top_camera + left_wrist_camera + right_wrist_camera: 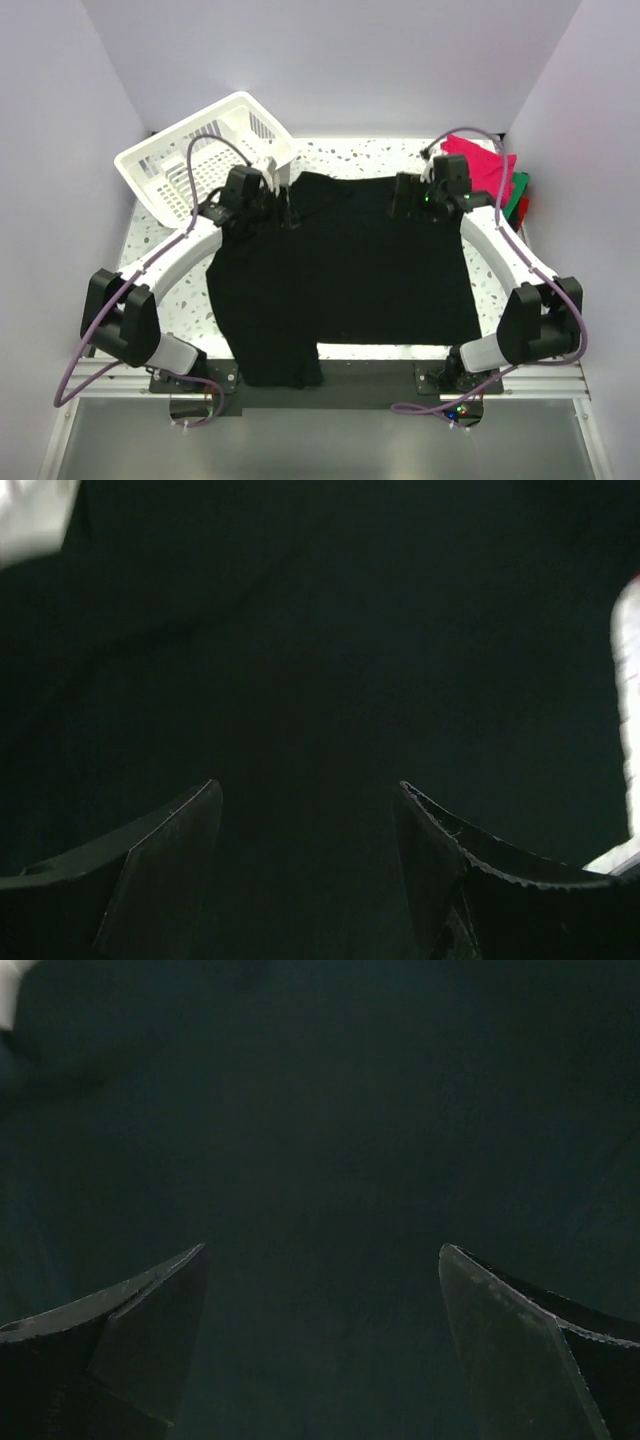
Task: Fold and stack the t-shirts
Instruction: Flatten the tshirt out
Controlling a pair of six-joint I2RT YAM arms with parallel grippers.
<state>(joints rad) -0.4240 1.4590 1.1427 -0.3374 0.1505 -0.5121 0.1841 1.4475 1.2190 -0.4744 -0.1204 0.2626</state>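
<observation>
black shirt (340, 270): spread flat mid-bench (165, 255)
left jaws: wide open, holding nothing — over shirt's far-left corner
right jaws: wide open, empty — over shirt's far-right corner
pink shirt (482, 160): far right

Reaching forward from the near bases with the white-and-black left arm (180, 252) and right arm (505, 245), elbows bowed outward. Holding the black two-finger left gripper (310, 805) spread apart; likewise the black two-finger right gripper (322, 1260), jaws wider still.
</observation>
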